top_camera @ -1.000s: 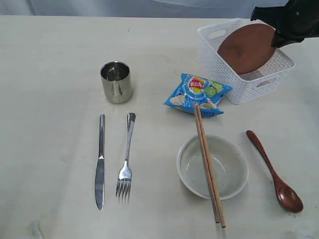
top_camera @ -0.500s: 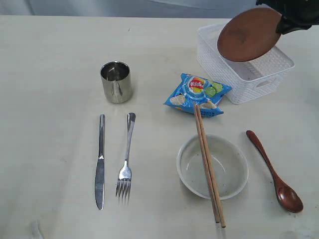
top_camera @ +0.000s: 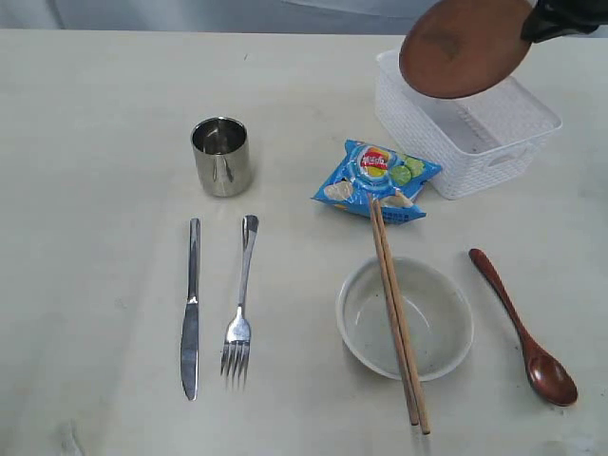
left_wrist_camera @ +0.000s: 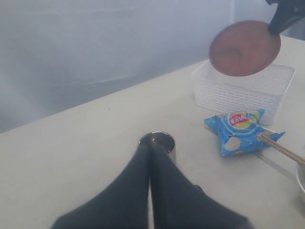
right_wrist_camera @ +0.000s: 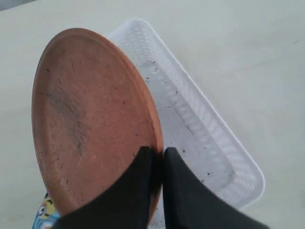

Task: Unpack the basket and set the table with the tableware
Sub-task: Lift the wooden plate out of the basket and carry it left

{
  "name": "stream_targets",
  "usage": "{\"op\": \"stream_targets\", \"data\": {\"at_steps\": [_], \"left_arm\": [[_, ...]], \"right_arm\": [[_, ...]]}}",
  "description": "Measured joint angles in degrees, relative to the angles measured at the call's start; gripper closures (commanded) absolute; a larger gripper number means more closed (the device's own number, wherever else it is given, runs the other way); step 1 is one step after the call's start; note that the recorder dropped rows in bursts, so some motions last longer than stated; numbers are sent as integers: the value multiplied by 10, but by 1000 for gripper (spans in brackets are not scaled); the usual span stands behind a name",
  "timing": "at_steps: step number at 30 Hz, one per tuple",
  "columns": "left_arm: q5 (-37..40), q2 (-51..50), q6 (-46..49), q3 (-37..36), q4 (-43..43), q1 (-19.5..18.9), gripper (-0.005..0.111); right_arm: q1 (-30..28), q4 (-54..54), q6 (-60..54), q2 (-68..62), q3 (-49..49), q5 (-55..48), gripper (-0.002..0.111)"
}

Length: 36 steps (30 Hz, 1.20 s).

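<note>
Plate [top_camera: 464, 47] held above basket [top_camera: 494, 166]

Right gripper [right_wrist_camera: 158, 161] pinches its rim, keeping it tilted in mid-air over the white basket; left gripper [left_wrist_camera: 150, 157] closed on nothing, pointing toward the steel cup [left_wrist_camera: 157, 141] on the table [top_camera: 95, 142].

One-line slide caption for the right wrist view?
Right end effector pinches the reddish-brown plate by its rim above the white basket.

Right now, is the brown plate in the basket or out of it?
Out. The plate hangs tilted above the basket, its rim pinched by the right pincer.
</note>
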<state>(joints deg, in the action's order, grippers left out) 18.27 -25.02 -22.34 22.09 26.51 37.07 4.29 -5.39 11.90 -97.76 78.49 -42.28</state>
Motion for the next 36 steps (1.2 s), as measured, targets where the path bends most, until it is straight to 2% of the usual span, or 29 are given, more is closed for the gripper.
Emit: {"op": "stream_targets", "data": {"at_steps": [9,12,18,36], "left_arm": [[-8,0,0,0,0,0,107],[-9,0,0,0,0,0,107],[-11,0,0,0,0,0,107],[-13,0,0,0,0,0,107]], "right_arm": [[1,-130,-126,17,-1,-41,109],[27,-149,-155,17,-7,-48,109],[109,-163,-155,6,-7,-34,109],[164,-173,-144,-85,-7,-26,109]]}}
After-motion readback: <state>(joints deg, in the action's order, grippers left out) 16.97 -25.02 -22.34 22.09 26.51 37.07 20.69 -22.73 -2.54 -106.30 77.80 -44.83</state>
